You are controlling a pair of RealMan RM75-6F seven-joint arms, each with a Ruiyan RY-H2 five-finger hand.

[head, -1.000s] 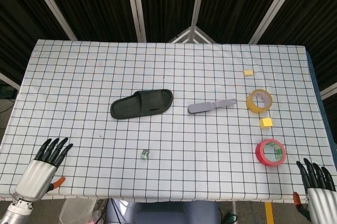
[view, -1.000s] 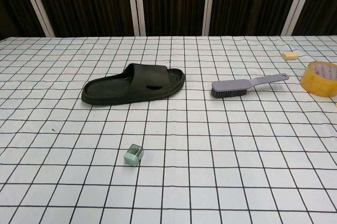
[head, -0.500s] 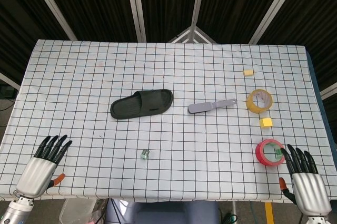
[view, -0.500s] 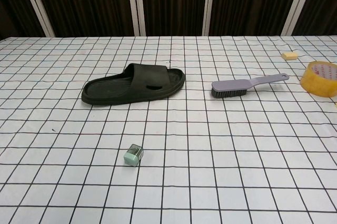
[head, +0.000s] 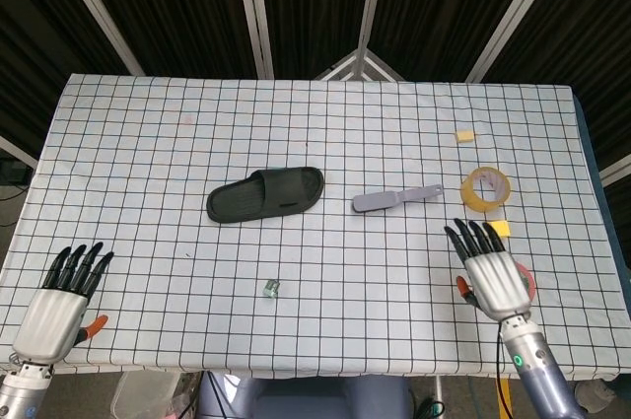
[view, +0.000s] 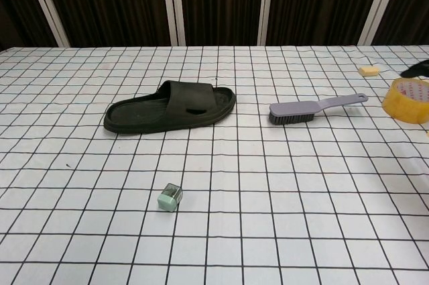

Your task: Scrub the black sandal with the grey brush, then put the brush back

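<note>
- Grey brush (head: 394,200) lies untouched on the checked surface (head: 148,143), just right of the black sandal (head: 264,194).
- Right hand (head: 490,271), fingers (head: 471,238) spread and empty, should approach the handle squarely.
- Left hand (head: 61,296) rests released, holding nothing.

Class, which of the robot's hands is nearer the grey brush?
Right. The right hand hovers just below-right of the grey brush; the left hand sits far off at the table's near-left corner.

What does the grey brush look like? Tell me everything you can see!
The grey brush looks like smooth plastic, with a long flat handle and a wider head with dark bristles underneath. It lies bristles down on the checked tablecloth, handle pointing right toward the yellow tape roll, right of the black sandal. Nothing touches it except the cloth.
</note>
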